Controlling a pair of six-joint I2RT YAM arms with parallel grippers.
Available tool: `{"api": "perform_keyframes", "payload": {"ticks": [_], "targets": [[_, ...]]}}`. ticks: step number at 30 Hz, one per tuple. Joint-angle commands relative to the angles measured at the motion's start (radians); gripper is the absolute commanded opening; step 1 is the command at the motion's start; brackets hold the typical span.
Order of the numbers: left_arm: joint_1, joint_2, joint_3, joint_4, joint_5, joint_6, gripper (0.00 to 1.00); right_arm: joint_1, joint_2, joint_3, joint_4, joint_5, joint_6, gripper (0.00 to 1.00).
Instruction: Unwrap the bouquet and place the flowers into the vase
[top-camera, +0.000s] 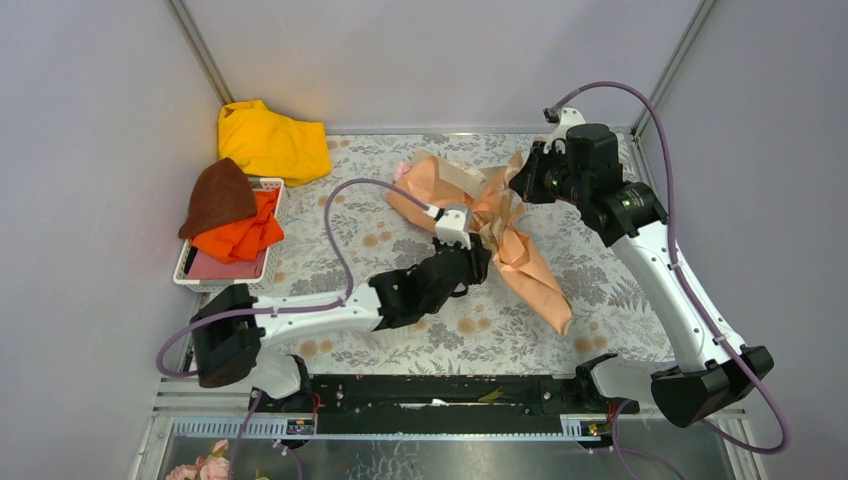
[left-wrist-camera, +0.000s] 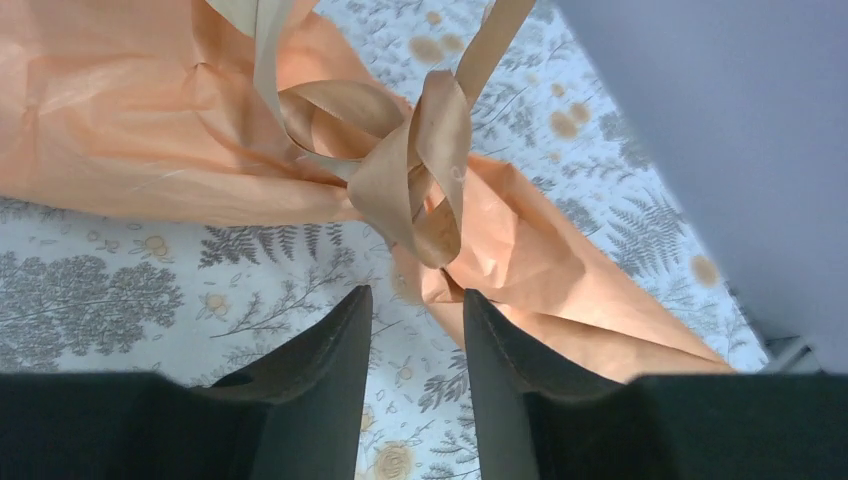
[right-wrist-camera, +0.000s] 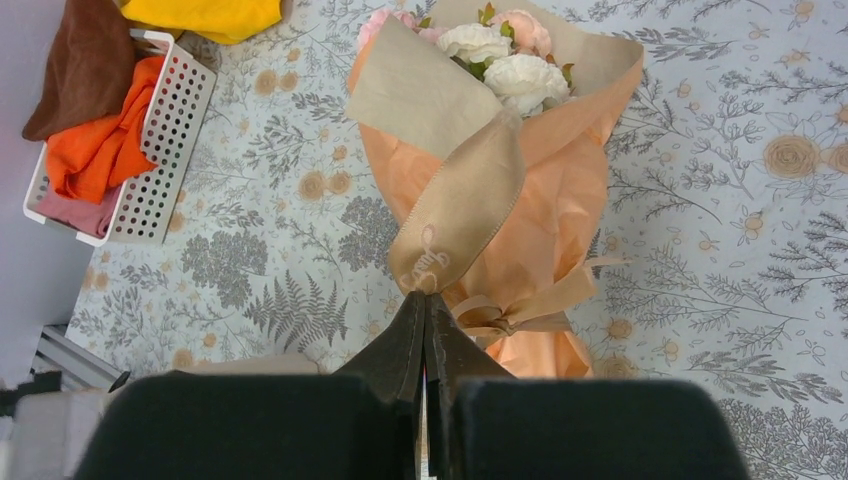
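- Tabletop (top-camera: 610, 285): covered by a pale cloth printed with grey ferns, trees and tan roses. It lies flat across the whole surface.
- Room: plain lavender-grey walls close in at 9, 12 and 3 o'clock, with metal posts in the two far corners.
- Near edge, 6 o'clock: black mounting rail (top-camera: 440, 393) carrying both arm bases, with a metal channel below it.
- 11 o'clock, against the far wall: crumpled yellow cloth (top-camera: 272, 142).
- 9 o'clock: white perforated plastic basket (top-camera: 271, 255) holding a brown cloth (top-camera: 218, 197), an orange cloth (top-camera: 247, 233) and a pink cloth (top-camera: 215, 268).
- Bouquet wrapped in peach-orange paper with a tan inner side (top-camera: 525, 268): lies on the tabletop just past centre, mouth toward 10 o'clock, tail toward 5 o'clock.
- Flowers, cream-white and pink roses (right-wrist-camera: 500, 62): inside the wrap's mouth, heads only showing.
- Tan ribbon (right-wrist-camera: 462, 205): broad, tied in a bow at the wrap's waist, one tail lifted up off the paper.
- Right tool (right-wrist-camera: 425, 305): at 1 o'clock, fingers pressed together on the end of the lifted tail of the tan ribbon.
- Left tool (left-wrist-camera: 415, 325): at centre, fingers spread with bare cloth between them. It grips nothing, and the bow loops sit just ahead of its tips.
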Motion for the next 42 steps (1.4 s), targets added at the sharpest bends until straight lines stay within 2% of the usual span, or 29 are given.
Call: {"api": "perform_keyframes", "payload": {"ticks": [1, 4, 11, 29, 31, 33, 35, 42], "targets": [[0.004, -0.051, -0.146, 0.332, 0.081, 0.053, 0.54, 0.008, -0.017, -0.003, 0.076, -0.054, -0.001, 0.00], [0.023, -0.035, -0.160, 0.433, 0.168, 0.068, 0.63, 0.009, -0.027, -0.012, 0.081, -0.079, 0.000, 0.00], [0.065, -0.023, -0.182, 0.620, 0.236, 0.101, 0.68, 0.008, -0.057, -0.019, 0.078, -0.120, -0.006, 0.00], [0.097, 0.067, 0.032, 0.509, 0.216, 0.268, 0.71, 0.010, -0.084, -0.051, 0.092, -0.229, 0.005, 0.00], [0.106, 0.083, 0.044, 0.498, 0.220, 0.267, 0.63, 0.010, -0.088, -0.049, 0.091, -0.236, 0.007, 0.00], [0.118, 0.096, 0.053, 0.486, 0.232, 0.256, 0.43, 0.010, -0.088, -0.047, 0.088, -0.239, 0.006, 0.00], [0.130, 0.104, 0.061, 0.479, 0.244, 0.243, 0.33, 0.010, -0.088, -0.047, 0.087, -0.243, 0.006, 0.00], [0.156, 0.107, 0.075, 0.460, 0.238, 0.241, 0.09, 0.011, -0.094, -0.054, 0.106, -0.278, 0.022, 0.00]]}}
